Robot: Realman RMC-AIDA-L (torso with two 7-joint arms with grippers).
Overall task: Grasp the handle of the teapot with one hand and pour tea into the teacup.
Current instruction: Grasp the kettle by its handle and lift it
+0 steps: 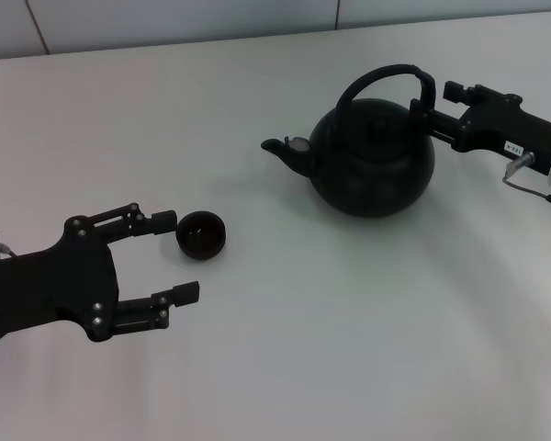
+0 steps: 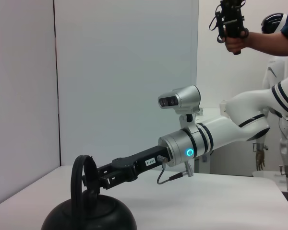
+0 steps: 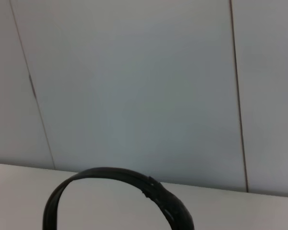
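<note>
The white surface (image 1: 285,367) carries only two things: the teapot (image 1: 375,156) toward the right, spout aimed left, and the teacup (image 1: 200,234) well apart from it, down to the left. The right gripper (image 1: 424,118) reaches in from the far right and sits at the handle (image 1: 386,75), near its rear foot; it is not clenched on the hoop, since its fingers are still part open. To my eye, a sound grasp wants the hoop seated deep before any lift, or the heavy pot may swing. The left gripper (image 1: 176,255) rests released, one fingertip just beside the teacup, and could crowd the pour. Across the room, a person's hand (image 2: 234,42) holds a controller.
</note>
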